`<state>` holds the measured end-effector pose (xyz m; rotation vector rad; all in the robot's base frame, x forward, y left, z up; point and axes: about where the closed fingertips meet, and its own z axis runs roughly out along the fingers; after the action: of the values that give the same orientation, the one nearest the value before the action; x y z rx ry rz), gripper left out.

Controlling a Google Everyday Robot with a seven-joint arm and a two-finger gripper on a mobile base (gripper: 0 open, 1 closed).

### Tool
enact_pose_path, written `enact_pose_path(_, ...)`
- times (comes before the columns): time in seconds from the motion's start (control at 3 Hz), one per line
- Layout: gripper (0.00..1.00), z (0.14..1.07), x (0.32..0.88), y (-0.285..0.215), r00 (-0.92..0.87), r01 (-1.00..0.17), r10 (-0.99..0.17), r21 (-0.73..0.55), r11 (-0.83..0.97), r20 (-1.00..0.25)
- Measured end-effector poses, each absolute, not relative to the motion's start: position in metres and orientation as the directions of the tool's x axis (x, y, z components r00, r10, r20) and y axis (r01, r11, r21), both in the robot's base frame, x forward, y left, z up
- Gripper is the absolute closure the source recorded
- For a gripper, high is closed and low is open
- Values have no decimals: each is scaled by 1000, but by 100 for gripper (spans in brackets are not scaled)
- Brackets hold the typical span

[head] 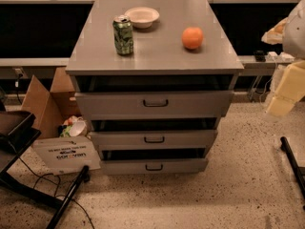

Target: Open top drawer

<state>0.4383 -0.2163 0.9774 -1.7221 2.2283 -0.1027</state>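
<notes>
Black metal bars (66, 199) cross the speckled floor (228, 194) at lower left. Beyond them stands a grey metal cabinet (162, 56). Its top drawer (190, 104), the widest grey front with a small dark wire handle (156, 103), sits just under the tabletop with a dark gap above it. My cream-coloured gripper (285, 92) hangs at the right edge, well apart from that handle; it is open. On top stand a green drink can (123, 35), a white round bowl (142, 17) and an orange fruit (192, 37).
</notes>
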Motion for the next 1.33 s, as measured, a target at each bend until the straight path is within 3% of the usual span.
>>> enact_pose_path(0.67,0,964,434,-207,-245,-929,-957,-245,278,-158)
enact_pose_path(1.33,0,861,440,-200,-294,-928,-950,-208,310,-104)
